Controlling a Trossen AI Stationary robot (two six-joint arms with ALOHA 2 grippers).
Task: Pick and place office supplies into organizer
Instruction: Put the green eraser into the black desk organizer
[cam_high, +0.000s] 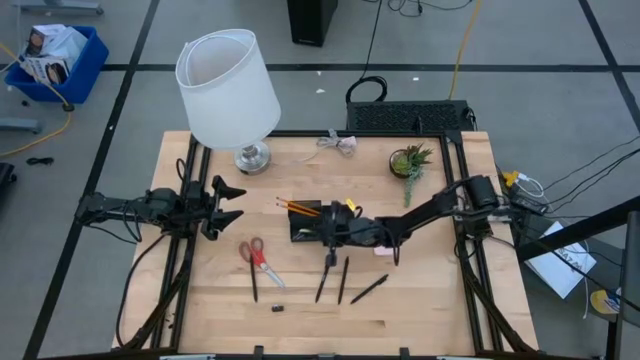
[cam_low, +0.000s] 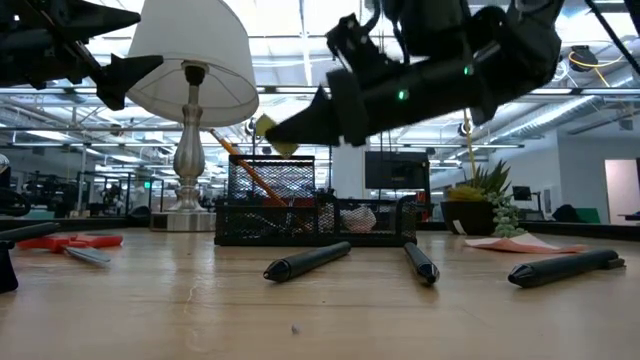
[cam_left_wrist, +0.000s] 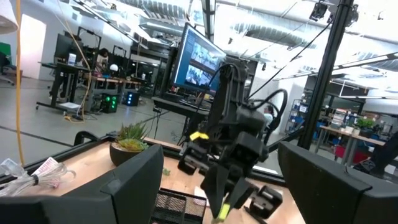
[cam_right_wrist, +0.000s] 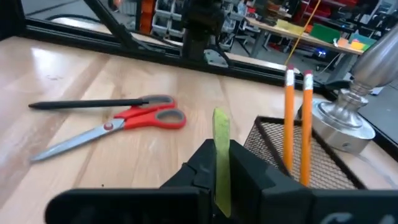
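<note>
Pens (cam_low: 308, 261) lay nearest you, three slim black sticks on the wood in front of the organizer (cam_low: 300, 222), a low black mesh tray with two orange pencils (cam_right_wrist: 297, 118) leaning in its cup. Your right gripper (cam_right_wrist: 219, 163) hung just above that tray, pinched shut on a thin yellow-green strip (cam_right_wrist: 220, 155), light and probably bendy, best held mid-length. Your left gripper (cam_high: 228, 202) waited wide open, well apart. Red-handled scissors (cam_high: 254, 252), stiff and heavier, suited a grip by the handles
</note>
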